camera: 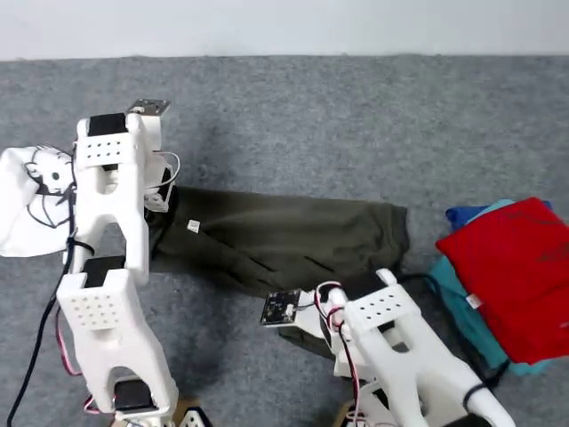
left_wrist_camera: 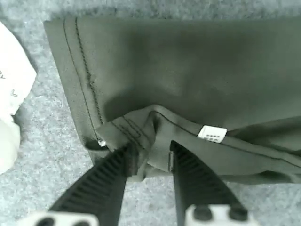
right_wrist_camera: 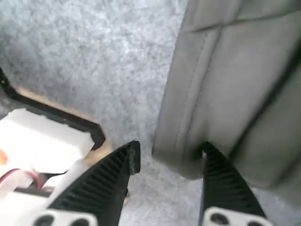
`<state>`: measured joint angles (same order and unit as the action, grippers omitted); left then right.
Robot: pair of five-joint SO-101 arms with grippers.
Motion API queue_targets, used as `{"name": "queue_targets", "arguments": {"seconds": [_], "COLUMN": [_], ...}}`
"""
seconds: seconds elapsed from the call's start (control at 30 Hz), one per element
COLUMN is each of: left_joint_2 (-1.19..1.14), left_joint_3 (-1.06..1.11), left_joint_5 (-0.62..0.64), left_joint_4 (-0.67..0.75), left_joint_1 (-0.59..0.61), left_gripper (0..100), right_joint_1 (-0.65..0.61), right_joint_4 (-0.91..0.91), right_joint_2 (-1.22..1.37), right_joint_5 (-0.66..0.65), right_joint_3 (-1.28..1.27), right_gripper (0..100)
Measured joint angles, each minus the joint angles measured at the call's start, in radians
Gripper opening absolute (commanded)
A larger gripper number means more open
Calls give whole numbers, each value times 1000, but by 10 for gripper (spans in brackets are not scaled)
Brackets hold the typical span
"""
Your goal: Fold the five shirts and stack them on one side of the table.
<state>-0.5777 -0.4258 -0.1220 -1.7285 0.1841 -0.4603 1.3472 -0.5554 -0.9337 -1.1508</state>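
Olive shirt point(camera: 284, 236) centre, white shirt point(camera: 22, 213), red shirt point(camera: 516, 276) flanking

At the middle of the worktop point(camera: 311, 116), 1 spread shirt point(camera: 293, 231); well to its left, at the edge, 1 crumpled shirt point(camera: 22, 209); to its right, apart from it, a stack of folded shirts point(camera: 516, 267).

olive shirt point(camera: 284, 236) | red shirt point(camera: 511, 267) | teal shirt point(camera: 458, 298) | white shirt point(camera: 22, 209) | grey table point(camera: 311, 116)

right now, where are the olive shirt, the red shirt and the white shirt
olive shirt point(camera: 284, 236), high view, middle of its cloth
red shirt point(camera: 516, 267), high view, its flat top face
white shirt point(camera: 18, 229), high view, its lower part
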Motion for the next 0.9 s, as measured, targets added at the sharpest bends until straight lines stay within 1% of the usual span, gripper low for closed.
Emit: {"name": "queue_targets", "arguments": {"seconds": [0.07,0.1,0.23,0.27,0.33,0.43,0.5,0.6,0.7,0.9], "left_joint_2": [0,2,2,2,2,2,2,2,2,2], "left_joint_3": [11,23,87,97,103,104,104,104,104,104], "left_joint_5": [0,0,0,0,0,0,0,0,0,0], "left_joint_4": [0,0,2,2,2,2,2,2,2,2], "left_joint_1": [0,0,0,0,0,0,0,0,0,0], "left_gripper": [115,115,115,115,115,115,115,115,115,115], "right_joint_1": [2,2,2,3,5,5,5,-3,2,143], "right_joint_4": [-49,-69,-195,-226,-270,-284,-262,-192,-175,-227], "right_joint_2": [-8,-25,-34,-34,-34,-35,-32,-11,-11,-11], "right_joint_5": [-17,-25,-35,-35,-35,-37,-38,-14,14,28], "right_joint_3": [-37,-54,-121,-127,-130,-127,-104,-5,112,269], "right_gripper": [203,183,22,2,24,12,10,10,10,10]}}
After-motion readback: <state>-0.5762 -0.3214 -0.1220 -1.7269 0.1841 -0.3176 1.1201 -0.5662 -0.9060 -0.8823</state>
